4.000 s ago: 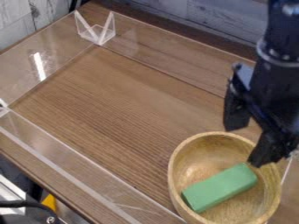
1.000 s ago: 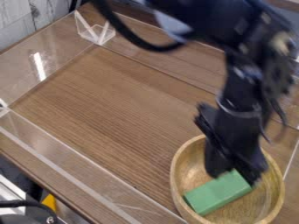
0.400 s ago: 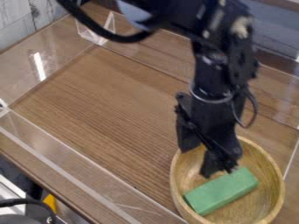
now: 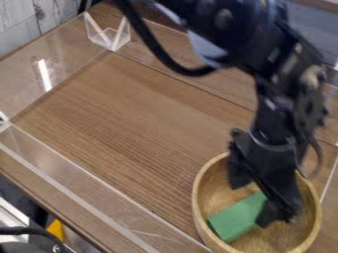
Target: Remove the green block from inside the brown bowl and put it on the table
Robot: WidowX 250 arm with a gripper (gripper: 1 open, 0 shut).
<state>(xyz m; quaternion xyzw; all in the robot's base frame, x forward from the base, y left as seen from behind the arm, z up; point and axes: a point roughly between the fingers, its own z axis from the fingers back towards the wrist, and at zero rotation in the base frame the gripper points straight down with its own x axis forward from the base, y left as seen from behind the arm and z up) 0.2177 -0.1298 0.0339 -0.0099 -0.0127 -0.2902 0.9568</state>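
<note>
The green block (image 4: 235,217) lies flat inside the brown bowl (image 4: 201,194) at the table's (image 4: 132,119) near right corner. My black gripper (image 4: 264,192) points straight down into the bowl, right over the block's far end. Its jaws stand open, one finger near the bowl's left inner wall and the other finger (image 4: 283,206) down at the block's right end, covering part of it. Nothing is held between them. The dark arm (image 4: 251,59) reaches in from the upper right.
Low clear acrylic walls (image 4: 53,148) border the table on the left and front. A clear acrylic corner piece (image 4: 109,32) stands at the far left. The bowl sits close to the front wall and the right edge of the view.
The gripper is still open. It has shifted right and sunk lower into the bowl, over the green block, which has stayed in place.
</note>
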